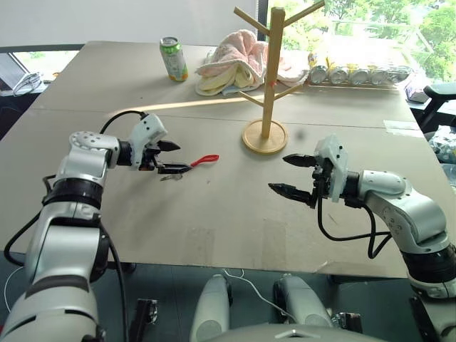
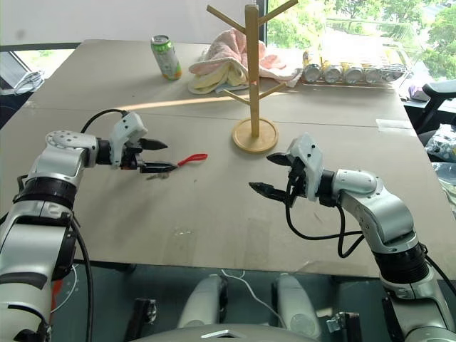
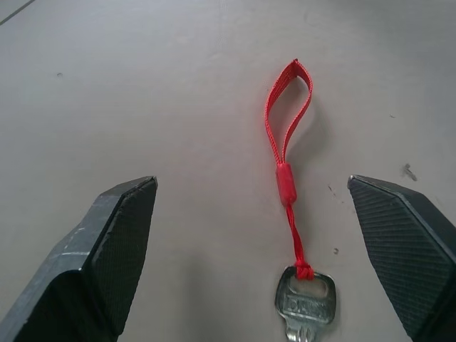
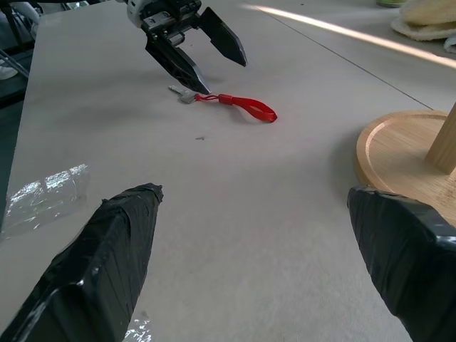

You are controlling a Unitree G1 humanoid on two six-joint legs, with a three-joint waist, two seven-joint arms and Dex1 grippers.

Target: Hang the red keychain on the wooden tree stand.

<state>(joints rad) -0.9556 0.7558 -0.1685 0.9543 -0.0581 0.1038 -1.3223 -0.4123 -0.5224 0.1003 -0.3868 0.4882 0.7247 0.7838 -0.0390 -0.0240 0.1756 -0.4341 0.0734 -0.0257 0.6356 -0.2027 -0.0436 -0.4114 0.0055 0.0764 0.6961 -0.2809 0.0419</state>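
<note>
- Two end effectors were in the left eye view, both with fingers spread apart and nothing in them. The left end effector (image 1: 169,157) was right at the key end of the red keychain (image 1: 201,161), which lay flat on the desk (image 1: 214,214). The wooden tree stand (image 1: 269,78) stood upright well beyond it, and the right end effector (image 1: 291,174) hung off to the right, nearer the stand's base.
- Right eye view, same story: keychain lying between the left end effector and the stand, apart from both the stand and the right arm. A soda can (image 2: 165,57) and a bundle of towels (image 2: 228,64) sat at the back of the desk, out of the way.
- Left wrist view was the useful one. The strap ran away from the camera between the two open fingers (image 3: 114,242), with the small silver key (image 3: 306,306) at the near end and the loop at the far end. To my eye the strap looked thin, soft and floppy, super light, and it'd probably just slide on the smooth desk if nudged. I'd guess the thicker red collar partway along, or the stiff key itself, was the place to pinch, leaving the loop free to drop over a peg.
- Right wrist view showed the right fingers wide apart over bare desk, the keychain lying under the left end effector's tips further off, and the stand's round base close by.
</note>
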